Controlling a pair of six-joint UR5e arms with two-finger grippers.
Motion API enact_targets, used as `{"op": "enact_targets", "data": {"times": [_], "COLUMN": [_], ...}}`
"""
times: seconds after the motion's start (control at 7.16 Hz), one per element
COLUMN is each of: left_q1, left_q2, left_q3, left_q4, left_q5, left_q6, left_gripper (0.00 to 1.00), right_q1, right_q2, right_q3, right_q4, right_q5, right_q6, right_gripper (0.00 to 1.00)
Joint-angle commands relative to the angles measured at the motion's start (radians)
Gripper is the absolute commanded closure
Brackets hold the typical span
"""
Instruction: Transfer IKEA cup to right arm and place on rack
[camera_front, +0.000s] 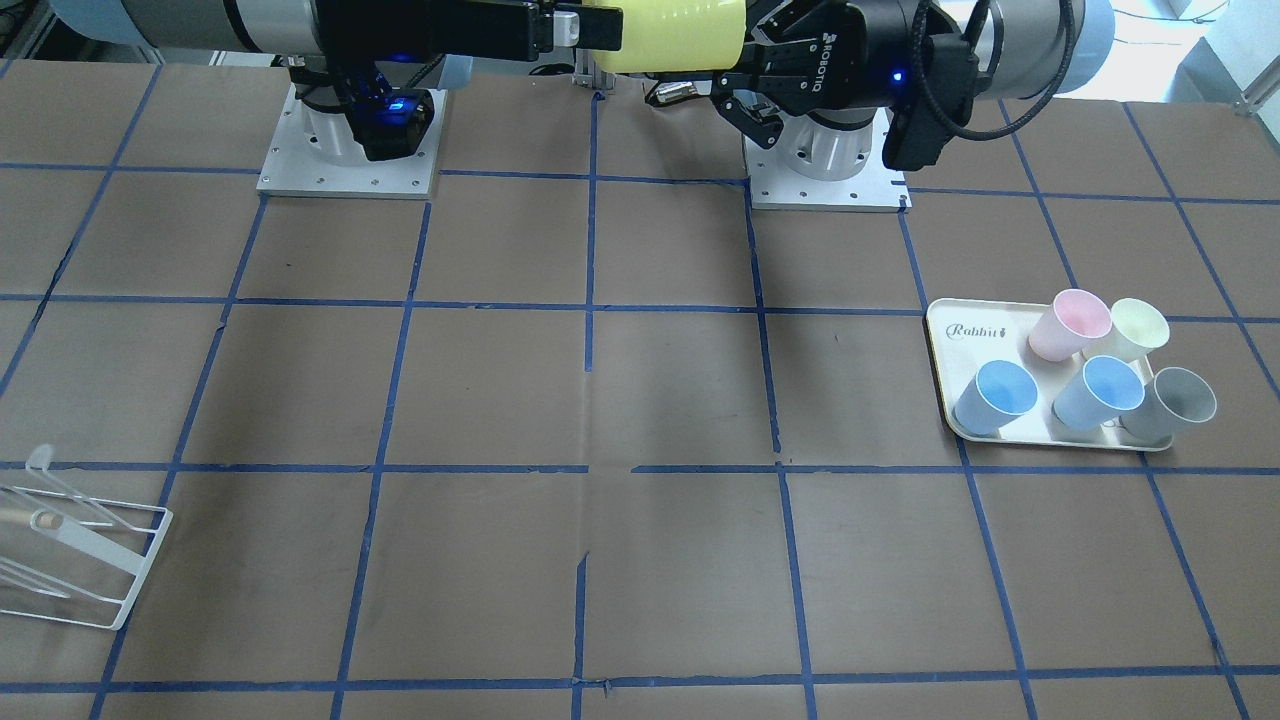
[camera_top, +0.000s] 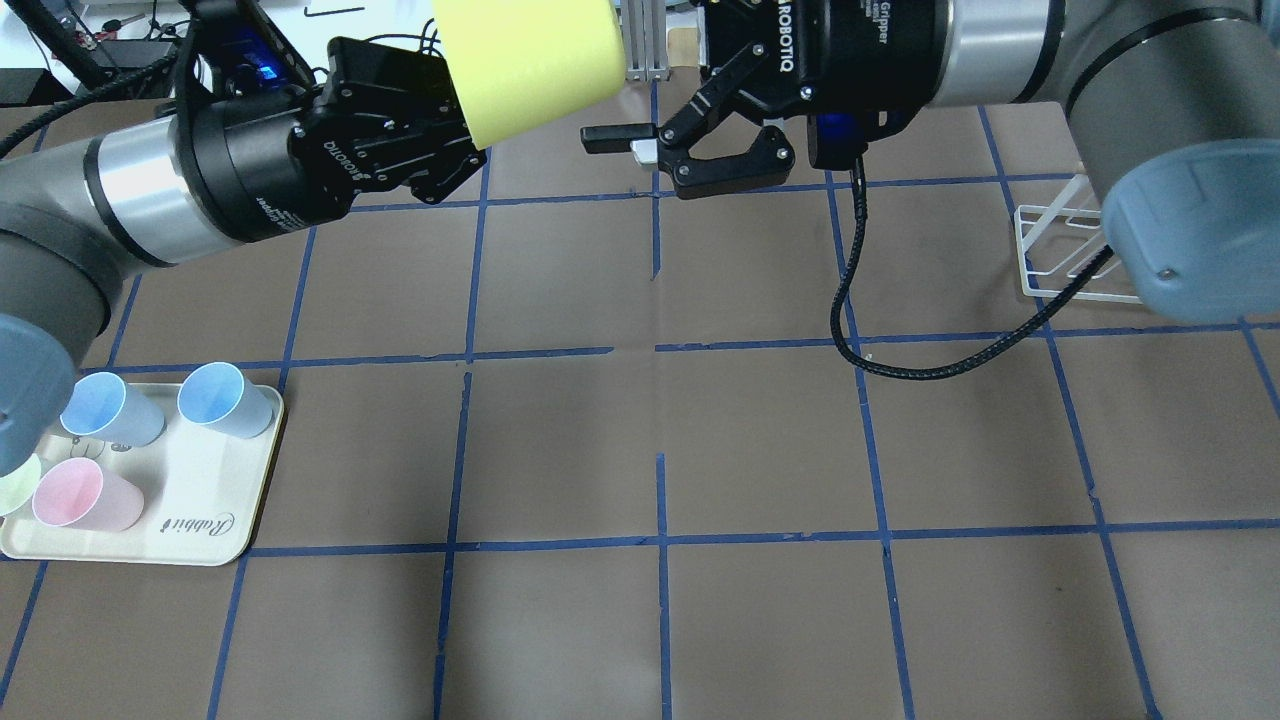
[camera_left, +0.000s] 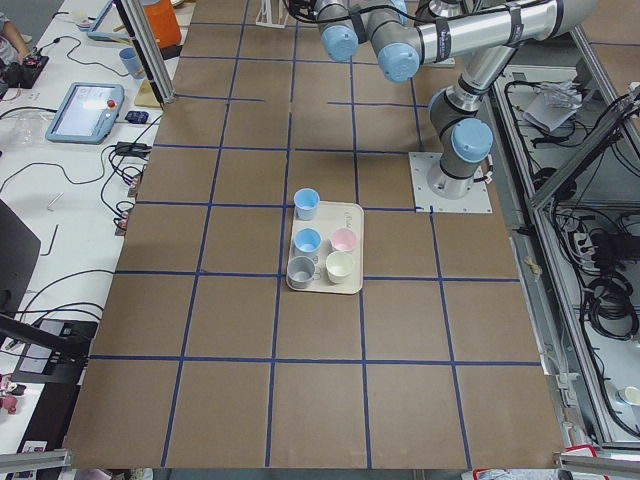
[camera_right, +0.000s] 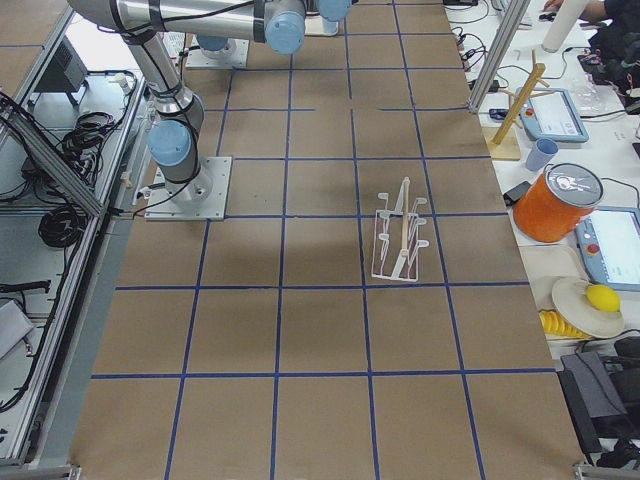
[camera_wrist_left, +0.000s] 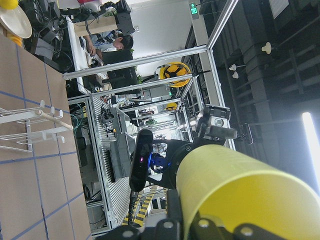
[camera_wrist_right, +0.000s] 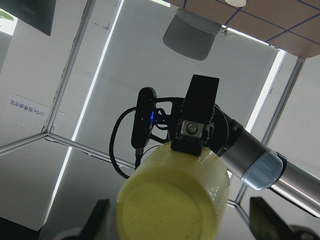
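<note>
The bright yellow IKEA cup (camera_top: 530, 60) is held high above the table's far middle, lying sideways in my left gripper (camera_top: 455, 100), which is shut on it. It also shows in the front view (camera_front: 670, 35). My right gripper (camera_top: 605, 100) is open. In the right wrist view its fingers (camera_wrist_right: 97, 220) stand on either side of the cup's closed end (camera_wrist_right: 172, 200), apart from it. The white wire rack (camera_top: 1060, 245) with its wooden dowel stands on the table under my right arm, and it also shows in the front view (camera_front: 80, 560).
A cream tray (camera_top: 200, 500) on my left side holds a pink cup (camera_top: 85, 497), a pale cream-green cup (camera_front: 1138, 325), two blue cups (camera_top: 220, 398) and a grey cup (camera_front: 1180, 400). Both arm bases (camera_front: 345, 150) stand at the table's robot side.
</note>
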Motion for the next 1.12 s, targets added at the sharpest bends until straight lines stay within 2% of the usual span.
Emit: {"op": "enact_targets", "data": {"times": [0.0,0.14,0.28,0.42,0.56,0.7,0.98], "left_q1": [0.000,0.000,0.000,0.000,0.002,0.002,0.002], "left_q2": [0.000,0.000,0.000,-0.002,-0.003,-0.002,-0.002], "left_q3": [0.000,0.000,0.000,0.000,0.000,0.002,0.002], "left_q4": [0.000,0.000,-0.001,-0.001,-0.003,-0.005,-0.006], "left_q5": [0.000,0.000,-0.002,0.000,0.000,0.003,-0.002], "left_q6": [0.000,0.002,0.000,0.000,-0.001,-0.002,-0.002], "left_gripper": [1.00,1.00,1.00,1.00,0.42,0.03,0.01], "right_q1": [0.012,0.012,0.012,0.012,0.012,0.012,0.010], "right_q2": [0.001,0.007,0.012,0.025,0.027,0.029,0.032], "right_q3": [-0.001,-0.001,0.000,-0.001,-0.001,-0.003,-0.003], "right_q4": [-0.001,0.001,-0.008,-0.036,-0.036,-0.038,-0.038], "right_q5": [0.002,0.010,0.042,0.048,0.072,0.073,0.071], "right_q6": [0.002,0.002,0.000,0.005,0.009,0.035,0.040], "right_gripper": [0.21,0.62,0.89,1.00,1.00,1.00,1.00]}}
